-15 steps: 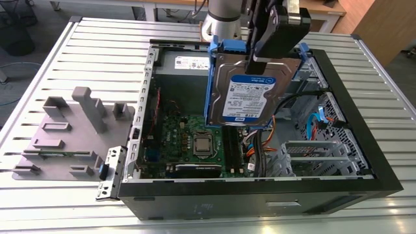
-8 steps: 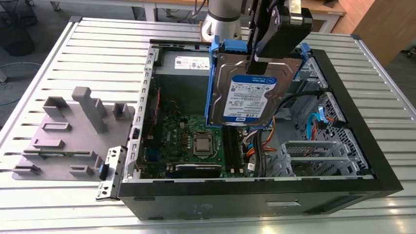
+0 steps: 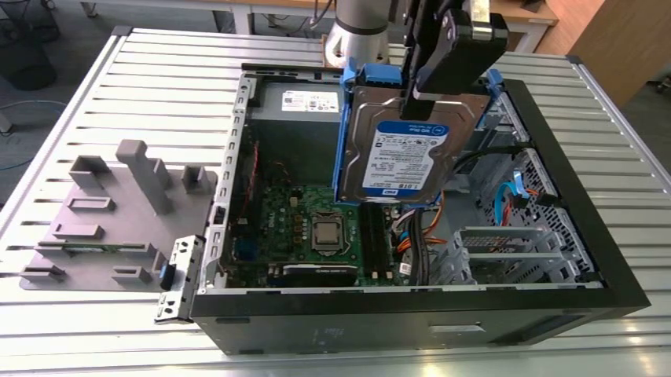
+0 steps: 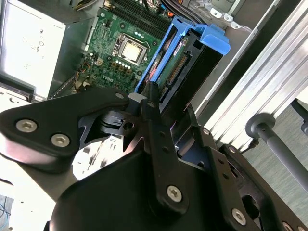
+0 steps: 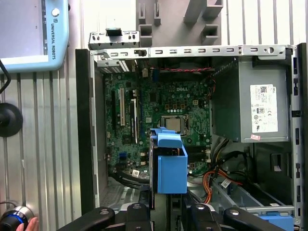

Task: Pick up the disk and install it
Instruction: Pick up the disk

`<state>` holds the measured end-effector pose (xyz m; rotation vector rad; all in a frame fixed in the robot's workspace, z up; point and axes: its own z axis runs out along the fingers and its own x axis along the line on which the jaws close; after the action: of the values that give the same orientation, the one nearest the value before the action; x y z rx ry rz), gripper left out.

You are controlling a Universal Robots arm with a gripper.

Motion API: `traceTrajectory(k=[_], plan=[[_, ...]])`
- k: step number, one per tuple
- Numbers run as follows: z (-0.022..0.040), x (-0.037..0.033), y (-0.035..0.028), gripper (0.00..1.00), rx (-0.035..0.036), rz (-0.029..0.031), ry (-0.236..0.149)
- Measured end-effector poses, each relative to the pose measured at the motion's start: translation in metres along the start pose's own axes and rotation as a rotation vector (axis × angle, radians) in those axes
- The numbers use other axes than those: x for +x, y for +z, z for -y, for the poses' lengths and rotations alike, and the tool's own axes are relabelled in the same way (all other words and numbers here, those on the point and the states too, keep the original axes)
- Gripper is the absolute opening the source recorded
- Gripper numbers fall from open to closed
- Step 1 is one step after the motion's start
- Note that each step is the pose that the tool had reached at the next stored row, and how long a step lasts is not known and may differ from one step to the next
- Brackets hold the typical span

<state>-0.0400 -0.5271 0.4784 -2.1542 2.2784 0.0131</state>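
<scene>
Black gripper point(image 3: 420, 108), jaws pressed onto the top edge of the disk point(image 3: 401, 153), pinching it so it hangs upright. Disk: silver metal, blue-and-white label facing the exterior view, blue plastic rails down both long sides. It is held over the open interior of the computer case point(image 3: 419, 318) and rests on nothing. Directly under it lies the green motherboard point(image 3: 309, 224); in the first wrist view the disk point(image 5: 169, 166) is seen end-on, just beside the processor socket point(image 5: 174, 123). Grey power supply point(image 3: 298, 100) with a white sticker sits in the far corner of the case, near the disk's top edge. Silver metal cage point(image 3: 508, 250) stands inside the case toward the exterior view's right, with blue and orange cables beside it. The case sits on a slatted aluminium table point(image 3: 157, 78). Grey moulded fixture point(image 3: 115, 208) lies on the table at the exterior view's left, just beside the case.
</scene>
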Motion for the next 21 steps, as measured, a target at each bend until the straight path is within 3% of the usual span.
traceTrajectory(k=[10,21], plan=[[0.0147,-0.0008,0.0002,0.35,0.0,0.0,0.0],[0.0159,0.0009,0.0001,0.35,0.0,-0.0001,0.0]])
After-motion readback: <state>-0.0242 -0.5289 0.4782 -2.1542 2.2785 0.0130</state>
